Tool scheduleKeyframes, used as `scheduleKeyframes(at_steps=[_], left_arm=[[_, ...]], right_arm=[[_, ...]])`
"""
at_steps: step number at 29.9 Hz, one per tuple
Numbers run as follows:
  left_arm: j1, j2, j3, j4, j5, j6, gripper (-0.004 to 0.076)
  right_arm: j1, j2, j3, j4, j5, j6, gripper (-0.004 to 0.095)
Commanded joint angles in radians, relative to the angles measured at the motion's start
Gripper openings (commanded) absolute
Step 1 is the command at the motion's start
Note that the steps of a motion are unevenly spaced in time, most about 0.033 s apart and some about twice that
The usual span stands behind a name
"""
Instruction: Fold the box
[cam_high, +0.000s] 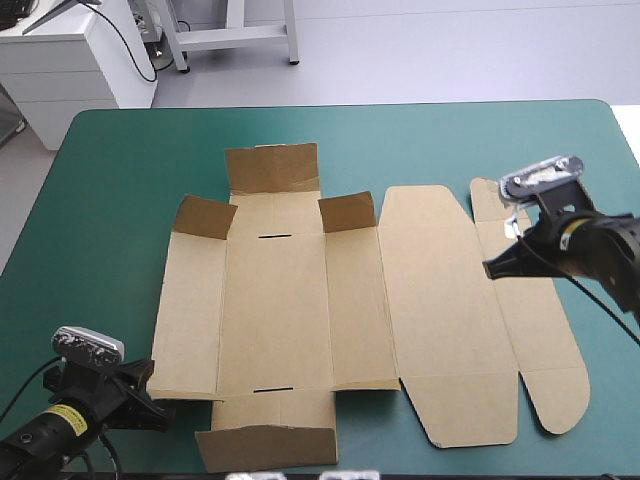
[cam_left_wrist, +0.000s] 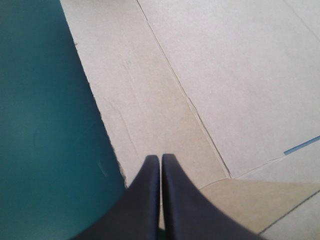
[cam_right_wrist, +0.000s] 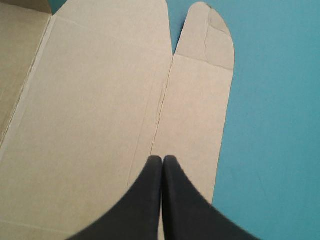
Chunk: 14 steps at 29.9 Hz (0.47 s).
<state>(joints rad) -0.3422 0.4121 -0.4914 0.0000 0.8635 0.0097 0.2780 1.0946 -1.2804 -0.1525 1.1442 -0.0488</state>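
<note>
The brown box (cam_high: 275, 310) lies spread out as a cut sheet in the middle of the table. Its far flap (cam_high: 272, 168), two small corner flaps (cam_high: 203, 216) and near flap (cam_high: 265, 447) are slightly raised. The lid panel (cam_high: 445, 310) and narrow end strip (cam_high: 530, 310) lie flat to the right. My left gripper (cam_high: 160, 405) is shut at the box's near left corner, its tips (cam_left_wrist: 160, 157) just over the left panel's edge (cam_left_wrist: 130, 100). My right gripper (cam_high: 490, 268) is shut, with its tips (cam_right_wrist: 163, 159) above the crease between the lid (cam_right_wrist: 100, 100) and the strip (cam_right_wrist: 200, 100).
The teal-green cover (cam_high: 100, 250) runs wide to the left of the box and along the far edge. A narrower band of the cover (cam_high: 605, 330) lies right of the strip. The table's near edge is close behind my left gripper.
</note>
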Motion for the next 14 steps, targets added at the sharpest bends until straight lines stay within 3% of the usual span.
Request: scheduleKeyframes(at_steps=[1,8,14], left_arm=[[-0.004,0.010,-0.044,-0.014,-0.048,-0.010,-0.0008],[-0.004,0.033,-0.237,-0.014,0.026,-0.023,-0.0008],[-0.004,0.191,-0.461,-0.011,0.136,-0.016,-0.0008]], right_arm=[[-0.006,-0.116,0.074,-0.011,-0.053,0.005,-0.0016],[-0.008,-0.271,0.206,-0.022,-0.058,0.028,-0.0016],[-0.008,-0.330,0.267,-0.022,-0.068,0.049,-0.0016]])
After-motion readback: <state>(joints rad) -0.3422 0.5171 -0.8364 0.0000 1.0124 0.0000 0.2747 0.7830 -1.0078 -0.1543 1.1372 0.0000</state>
